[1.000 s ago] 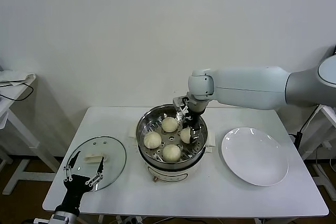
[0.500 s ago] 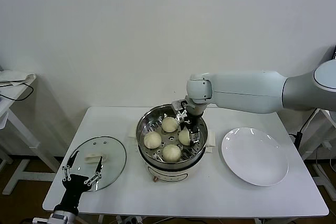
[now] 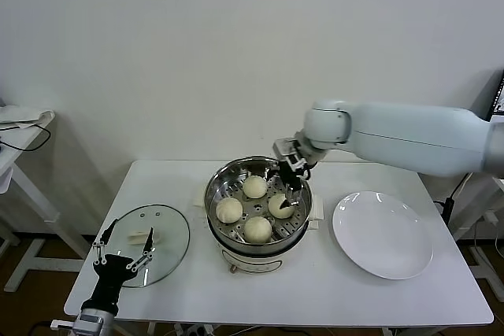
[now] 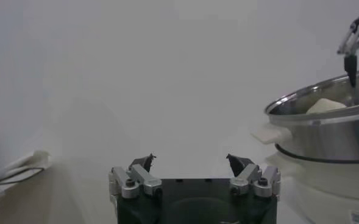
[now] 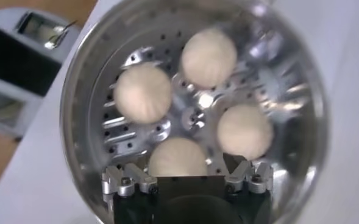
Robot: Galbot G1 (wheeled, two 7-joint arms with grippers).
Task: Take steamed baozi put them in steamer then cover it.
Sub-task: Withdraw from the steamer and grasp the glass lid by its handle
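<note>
Change: a second ago my right pincer (image 3: 289, 181) was partly open beside the fourth of the steamed baozi (image 3: 279, 205) low inside the steamer (image 3: 303, 230); now its jaws stand wide, empty, lifted above the pot's rim.
Meaning: all four buns now lie on the perforated tray, so I judge the loading step done and only the covering left.
Right pincer: open, gripping nothing, hovering over the steamer's far right side.
Steamed baozi: directly below my right pincer; the last-released one lies just under the fingertips, apart from them; the other three sit beyond it across the tray, none touching a neighbour.
Steamer: beneath my right pincer, mid-worktop (image 3: 331, 297), and well to the right of my left pincer.
Left pincer (image 3: 124, 252): open, empty, hanging at the near edge of the cover (image 3: 169, 245).
Cover: flat on the worktop just ahead of my left pincer, its cream handle (image 3: 142, 236) just beyond the fingertips.
Plate (image 3: 382, 234): white, bare, on the worktop to the right of my right pincer.
Next, as I judge: my left pincer must close on the handle.
</note>
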